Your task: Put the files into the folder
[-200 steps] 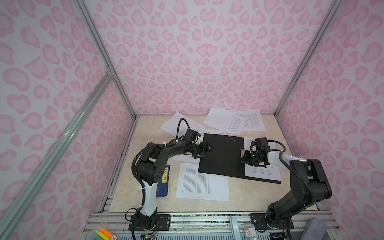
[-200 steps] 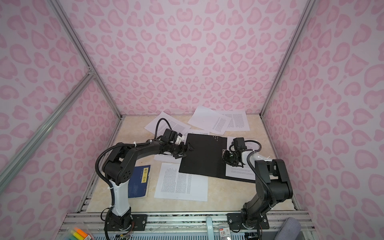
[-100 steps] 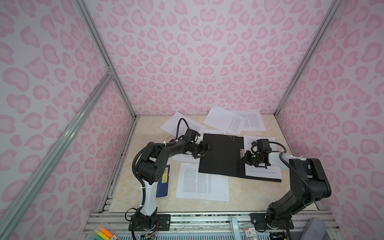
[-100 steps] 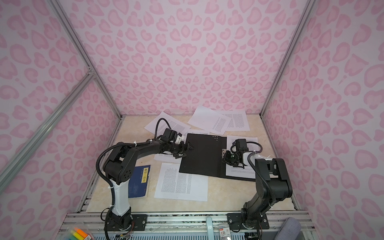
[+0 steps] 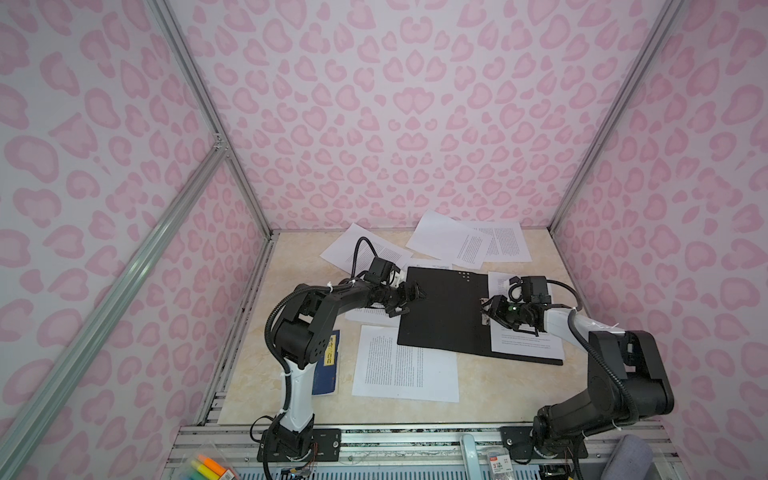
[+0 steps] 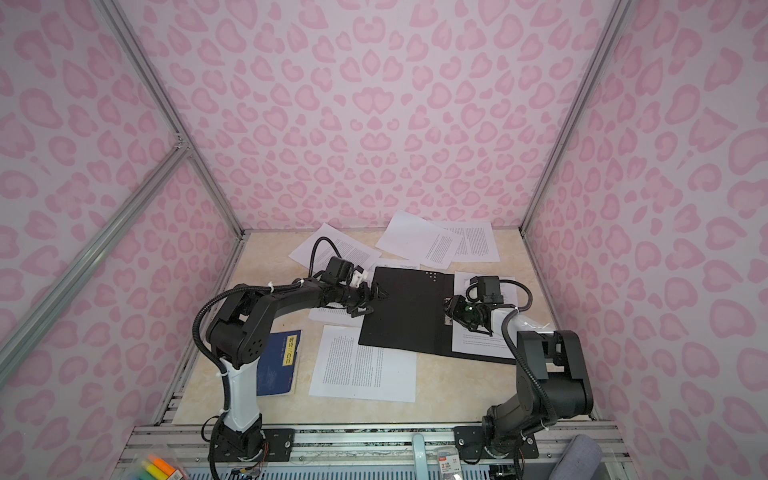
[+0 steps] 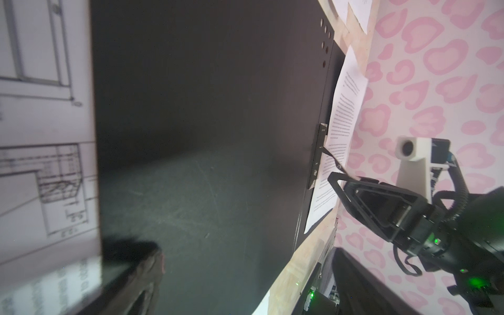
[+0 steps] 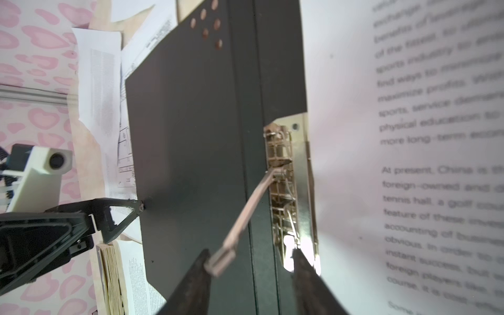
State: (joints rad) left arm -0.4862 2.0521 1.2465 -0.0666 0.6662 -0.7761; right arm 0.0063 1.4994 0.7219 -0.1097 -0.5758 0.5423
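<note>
- Folder (image 5: pixel 440 316) lies open and flat in the middle of the surface (image 5: pixel 511 386), black inside facing up in both top views, small dots at its far corner
- Metal fastener strip (image 8: pixel 283 191) sits just right of the spine; its lever (image 8: pixel 245 215) is lifted off the strip and slants out over the spine
- Right gripper (image 5: pixel 487 311) is low over the fastener, jaws parted to a middling gap; in the right wrist view the lever's free end lies right at one fingertip (image 8: pixel 197 270), the other finger is clear of it, nothing is clamped
- Left gripper (image 5: pixel 409 300) is spread wide at the folder's left edge; one fingertip (image 8: pixel 136 210) touches that edge, grasping nothing
- Files: one printed sheet (image 5: pixel 528 345) lies on the folder's right half, inner edge next to the fastener; cannot tell whether the clamp pins it
- Sheet with line drawings (image 7: pixel 41 177) lies partly under the folder's left edge
- Another text sheet (image 5: pixel 405 370) lies in front, far corner under the folder
- Further sheets overlap near the back wall (image 5: pixel 451 243), close behind the folder's far edge
- Dark blue book (image 5: pixel 328 370) with yellow label lies front left, beside the left arm, apart from the folder
</note>
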